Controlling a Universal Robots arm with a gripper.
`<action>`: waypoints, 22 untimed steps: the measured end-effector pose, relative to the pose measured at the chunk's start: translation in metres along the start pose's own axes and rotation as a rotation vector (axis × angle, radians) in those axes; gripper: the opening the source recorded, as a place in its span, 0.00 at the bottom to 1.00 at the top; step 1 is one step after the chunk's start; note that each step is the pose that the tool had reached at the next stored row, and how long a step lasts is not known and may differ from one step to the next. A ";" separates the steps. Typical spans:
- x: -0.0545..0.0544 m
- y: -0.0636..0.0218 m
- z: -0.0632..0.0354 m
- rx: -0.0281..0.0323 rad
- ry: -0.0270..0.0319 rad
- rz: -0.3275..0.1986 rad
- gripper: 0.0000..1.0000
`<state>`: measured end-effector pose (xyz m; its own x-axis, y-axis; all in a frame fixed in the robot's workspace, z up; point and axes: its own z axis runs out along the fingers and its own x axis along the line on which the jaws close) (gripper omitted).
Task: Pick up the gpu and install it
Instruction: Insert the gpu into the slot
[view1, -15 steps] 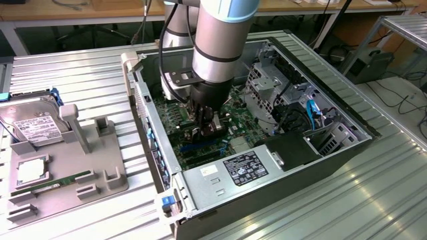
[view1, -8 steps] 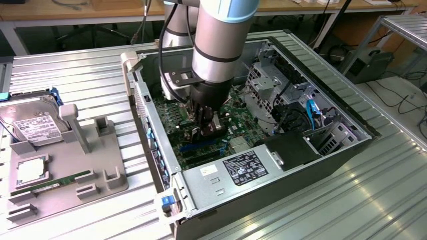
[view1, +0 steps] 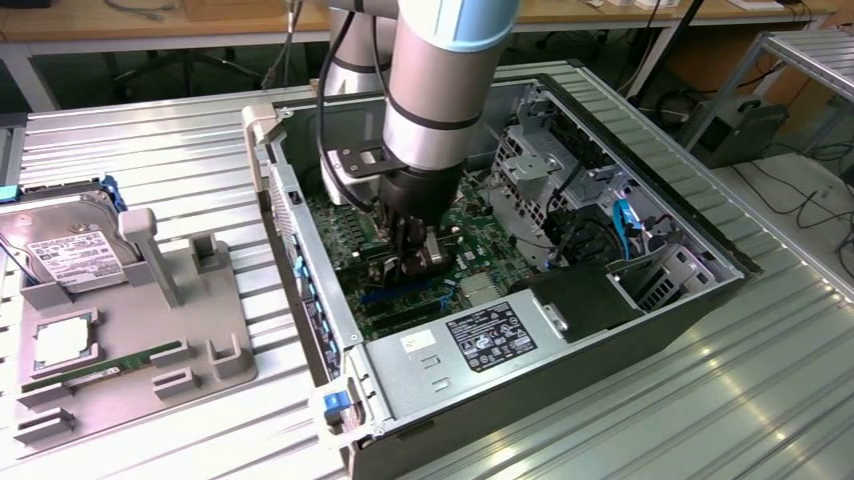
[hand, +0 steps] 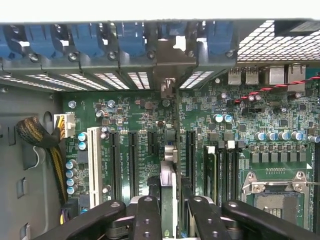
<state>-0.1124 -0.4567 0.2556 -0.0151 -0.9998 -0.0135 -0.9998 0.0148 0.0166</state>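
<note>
- Tray (view1: 134, 340) lay on the worktop (view1: 160, 150) at the exterior view's left, carrying a hard drive (view1: 67, 255), a chip (view1: 63, 342) and a memory stick (view1: 107, 368).
- Just beside the tray a case (view1: 534, 400) lay open on its side, motherboard (view1: 474, 225) facing up.
- Into the case hung the arm (view1: 441, 80), its tool (view1: 416, 262) low over the motherboard's slots.
- The tool was closed on the gpu (hand: 169, 180), fingers (hand: 147, 215) pinching it from both sides.
- The gpu stood on edge over the slots, its bracket (hand: 170, 60) at the rear wall among blue clips (hand: 85, 40); whether it sat fully in a slot could not be told.
- A drive cage (view1: 534, 170) sat toward the right.
</note>
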 end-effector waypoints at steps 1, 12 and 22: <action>0.001 0.0001 0.0001 0.0000 0.0000 0.000 0.26; 0.003 -0.0002 -0.0014 0.0003 0.0038 0.000 0.26; 0.003 -0.0006 -0.0008 -0.0002 0.0054 0.000 0.26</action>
<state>-0.1119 -0.4597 0.2564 -0.0151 -0.9999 -0.0081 -0.9997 0.0150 0.0168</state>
